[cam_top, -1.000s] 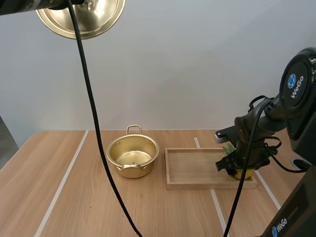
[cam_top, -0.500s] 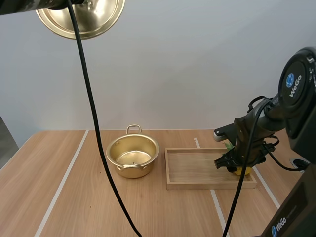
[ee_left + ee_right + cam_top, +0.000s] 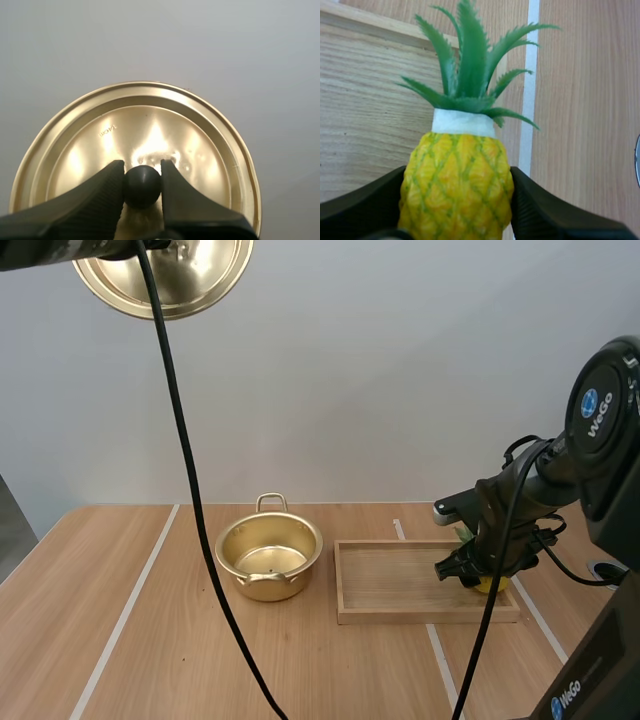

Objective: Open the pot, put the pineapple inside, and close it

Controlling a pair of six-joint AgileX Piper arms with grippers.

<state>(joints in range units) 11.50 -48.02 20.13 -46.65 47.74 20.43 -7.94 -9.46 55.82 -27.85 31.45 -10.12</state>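
Since a second ago the right gripper (image 3: 457,202) and the pineapple (image 3: 456,165) sit a touch higher and nearer the tray's back rim; over the last half second I see almost no shift. The lid, the pot and the tray lie as before.

The table (image 3: 150,640) is light wood crossed by white lines (image 3: 130,605), with a plain pale wall (image 3: 400,370) behind it. The pot (image 3: 268,558) stands open near the middle, one handle toward the wall and one toward me. The wooden tray (image 3: 400,580) lies just to its right, apart from it.

My right arm reaches in from the right side and bends down over the tray's right end. Its fingers (image 3: 555,217) clamp the pineapple's yellow body from both sides, with the green crown pointing away from the wrist over the tray's rim and a white line. I cannot tell whether the fruit's base touches the tray.

My left arm is up high at the far left, well above the table. The left gripper (image 3: 142,175) pinches the black knob (image 3: 142,186) of the gold lid (image 3: 200,145), whose face is turned toward the wrist camera against the wall.

Bare tray floor stretches from the pineapple to the tray's left rim, and a strip of table separates that rim from the pot. Open wood lies left of the pot and in front of both.
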